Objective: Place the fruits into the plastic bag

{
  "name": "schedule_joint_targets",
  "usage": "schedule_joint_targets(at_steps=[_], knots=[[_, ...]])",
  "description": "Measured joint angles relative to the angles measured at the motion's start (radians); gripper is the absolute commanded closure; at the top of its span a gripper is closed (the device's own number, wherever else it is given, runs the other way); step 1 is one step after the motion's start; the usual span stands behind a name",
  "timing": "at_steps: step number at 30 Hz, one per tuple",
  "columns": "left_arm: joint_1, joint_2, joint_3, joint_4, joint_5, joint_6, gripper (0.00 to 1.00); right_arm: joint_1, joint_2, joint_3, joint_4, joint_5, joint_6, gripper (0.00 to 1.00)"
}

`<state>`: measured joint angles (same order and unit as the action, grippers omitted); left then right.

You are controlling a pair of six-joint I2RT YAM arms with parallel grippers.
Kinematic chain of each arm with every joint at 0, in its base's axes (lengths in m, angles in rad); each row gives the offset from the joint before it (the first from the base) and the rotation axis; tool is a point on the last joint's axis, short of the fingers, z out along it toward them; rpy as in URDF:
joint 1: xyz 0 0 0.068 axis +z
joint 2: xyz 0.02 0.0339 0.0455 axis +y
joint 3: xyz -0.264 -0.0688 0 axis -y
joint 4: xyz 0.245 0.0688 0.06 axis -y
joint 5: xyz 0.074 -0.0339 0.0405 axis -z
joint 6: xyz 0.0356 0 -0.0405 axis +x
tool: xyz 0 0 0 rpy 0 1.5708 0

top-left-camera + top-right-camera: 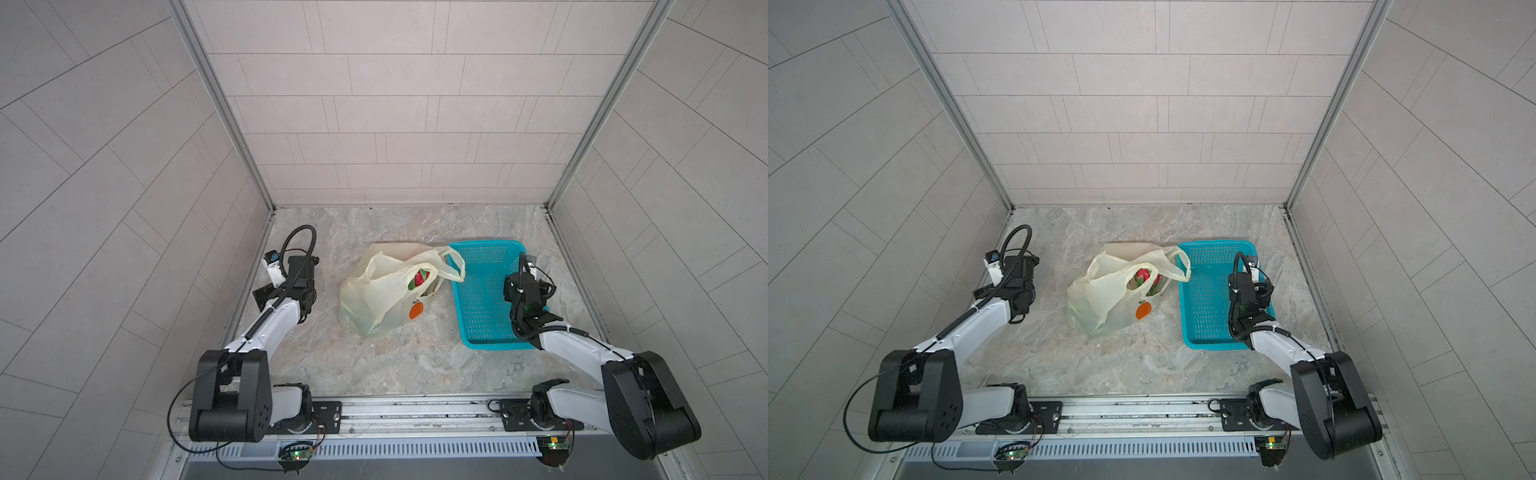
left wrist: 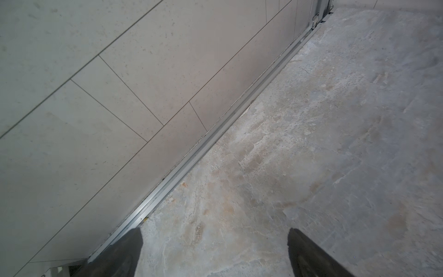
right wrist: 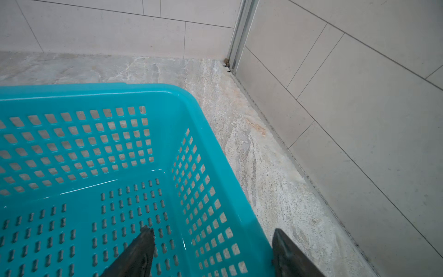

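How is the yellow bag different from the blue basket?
The plastic bag is soft, crinkly and pale cream-yellow; the basket is stiff, teal and full of little holes. The bag has fruits showing through its opening; the part of the basket that can be seen holds nothing. The bag slumps in folds; the basket keeps a neat rectangle. Both sit on the marbled table, side by side.

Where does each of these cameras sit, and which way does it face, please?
Top views: overhead stereo pair looking down at the marble table, plastic bag with fruits and basket; both arms show.
Left wrist: on the left arm, facing bare table and side wall; the open left gripper shows, holding nothing.
Right wrist: on the right arm, above the basket's corner; the right gripper shows open, holding nothing.
Shared: the basket appears in the top and right wrist views.
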<state>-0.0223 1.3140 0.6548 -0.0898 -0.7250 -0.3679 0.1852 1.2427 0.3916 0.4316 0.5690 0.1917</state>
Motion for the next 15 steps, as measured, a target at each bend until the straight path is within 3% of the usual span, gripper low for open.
schedule_joint_targets(at_steps=[4,7,8,9,15], knots=[[0.0,0.106,-0.07,0.228,0.047,0.063,0.0,-0.001,0.105,-0.021,0.193,0.05,-0.055,0.21],[0.004,0.176,-0.069,0.3,0.085,0.103,0.0,-0.012,0.168,-0.025,0.316,0.038,-0.092,0.16],[0.005,0.188,-0.069,0.328,0.102,0.119,0.0,-0.021,0.189,-0.031,0.37,0.017,-0.103,0.03],[0.005,0.197,-0.069,0.359,0.127,0.137,0.0,-0.032,0.213,-0.036,0.421,-0.007,-0.11,0.01],[0.009,0.195,-0.084,0.511,0.347,0.247,0.0,-0.055,0.289,-0.045,0.517,-0.126,-0.169,0.0]])
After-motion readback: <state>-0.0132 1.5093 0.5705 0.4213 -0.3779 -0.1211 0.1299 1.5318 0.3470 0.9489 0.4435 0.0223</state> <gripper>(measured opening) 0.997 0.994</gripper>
